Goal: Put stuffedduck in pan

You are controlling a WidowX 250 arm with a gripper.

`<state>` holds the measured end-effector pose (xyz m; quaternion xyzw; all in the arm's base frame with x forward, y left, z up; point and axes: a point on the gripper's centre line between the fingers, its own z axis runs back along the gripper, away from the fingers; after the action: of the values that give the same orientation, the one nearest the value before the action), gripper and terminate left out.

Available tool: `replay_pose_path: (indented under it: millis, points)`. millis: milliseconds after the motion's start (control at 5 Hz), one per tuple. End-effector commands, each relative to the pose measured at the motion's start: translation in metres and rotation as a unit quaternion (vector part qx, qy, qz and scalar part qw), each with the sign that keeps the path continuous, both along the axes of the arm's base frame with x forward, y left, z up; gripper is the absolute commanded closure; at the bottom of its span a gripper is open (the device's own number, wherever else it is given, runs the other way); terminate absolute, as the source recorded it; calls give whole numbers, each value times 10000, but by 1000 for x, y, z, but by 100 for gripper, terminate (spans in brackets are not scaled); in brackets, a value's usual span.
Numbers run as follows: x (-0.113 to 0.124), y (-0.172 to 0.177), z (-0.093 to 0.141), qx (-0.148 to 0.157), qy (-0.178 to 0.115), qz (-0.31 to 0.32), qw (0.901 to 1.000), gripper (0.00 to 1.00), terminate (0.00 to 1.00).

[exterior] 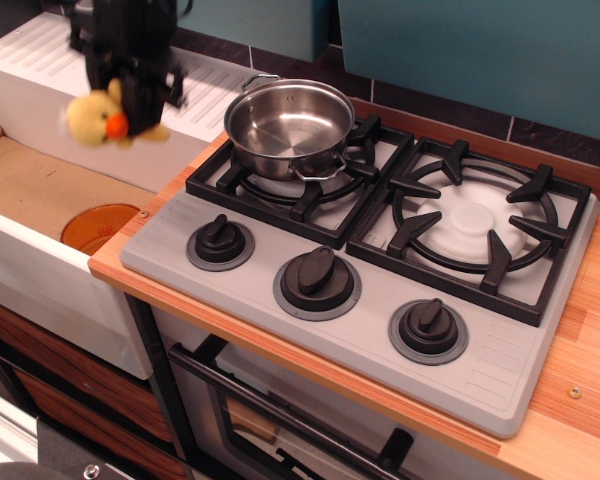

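The stuffedduck (98,118) is a small yellow plush w/ orange beak; judged light, soft and compressible, not fragile, w/ a fuzzy surface that should give good friction against the pads. It will likely deform under squeeze, so a hold across the body mass is preferable to a hold on the head or beak, which could let it swing or slip out. Current position: airborne at upper left, above the sink area (40,190), left of and well apart from the pan (288,122); head is on the left, beak faces right and toward the camera, image is motion-blurred. The gripper (138,98) is clamped on the duck's right/rear side; the jaws look nearly closed w/ plush pinched between them, though exact finger contact is hidden by the black housing and blur. The toy hangs off to the left of the fingers, so the hold appears off-centre. The pan sits on the rear-left burner grate (300,170), upright, empty, opening unobstructed. Est. requirement for next move: carry right until over pan opening, then lower before letting go, since a light plush may bounce off the rim.
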<state>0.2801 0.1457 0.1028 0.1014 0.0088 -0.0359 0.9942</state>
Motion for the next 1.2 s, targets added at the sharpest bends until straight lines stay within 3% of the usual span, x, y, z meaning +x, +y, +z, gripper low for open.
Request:
replay_pose_path:
  millis: [0, 200, 600, 1000]
  points:
    - [33, -16, 54, -953, -364, 36, 9948, 100, 0]
    - [48, -22, 61, -1571, -344, -34, 9870, 100, 0]
    - [71, -39, 53, -1473, -642, -119, 9869, 100, 0]
    - [87, -55, 47, -1579, -824, -75, 9840, 100, 0]
